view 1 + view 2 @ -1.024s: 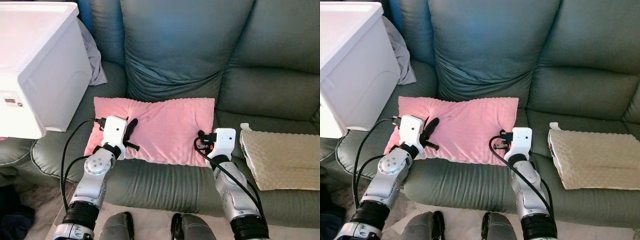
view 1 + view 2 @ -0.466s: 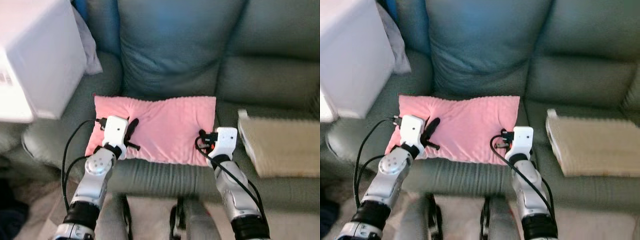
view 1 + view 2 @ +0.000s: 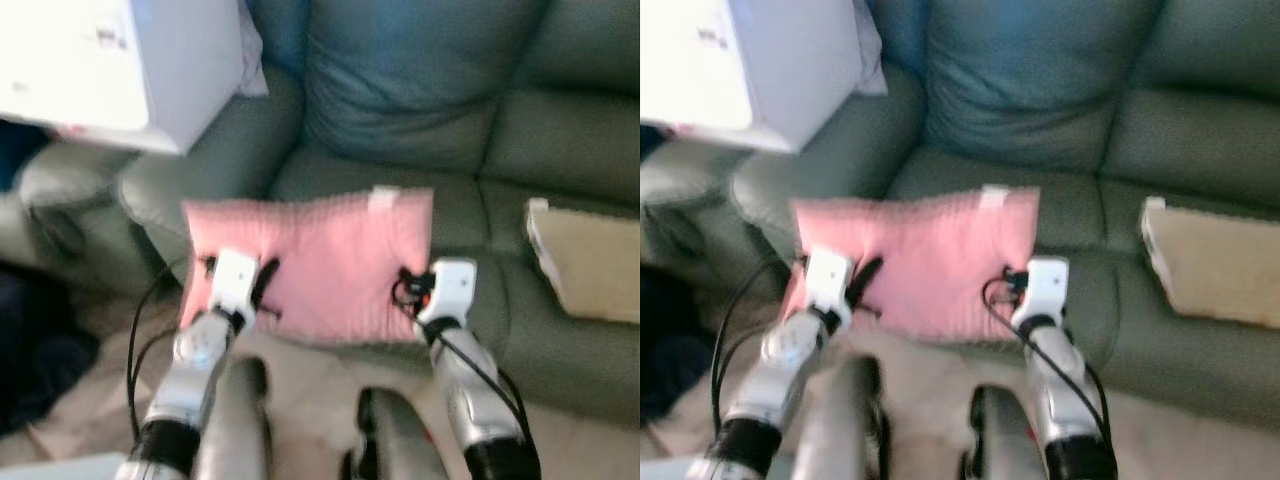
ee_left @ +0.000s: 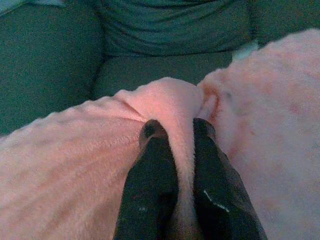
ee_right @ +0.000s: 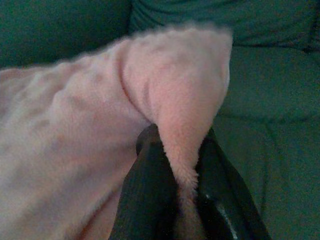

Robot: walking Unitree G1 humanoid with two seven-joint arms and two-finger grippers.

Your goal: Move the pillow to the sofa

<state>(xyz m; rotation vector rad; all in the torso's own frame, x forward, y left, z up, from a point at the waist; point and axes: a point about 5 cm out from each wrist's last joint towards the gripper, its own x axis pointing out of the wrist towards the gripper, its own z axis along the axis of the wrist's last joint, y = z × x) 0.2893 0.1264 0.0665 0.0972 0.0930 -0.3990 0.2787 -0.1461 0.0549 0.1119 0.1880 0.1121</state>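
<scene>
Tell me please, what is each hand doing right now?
Left hand: closed on the pink pillow.
Right hand: closed on the same pillow.

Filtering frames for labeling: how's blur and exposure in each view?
Both eye views: motion-blurred, white box overexposed. Left wrist view: dim, sharp on end effector pinching pink pillow. Right wrist view: dim, slightly soft, end effector pinching a pillow fold.

The fuzzy pink pillow (image 3: 320, 255) hangs lengthwise above the sofa's (image 3: 420, 110) front edge.
</scene>
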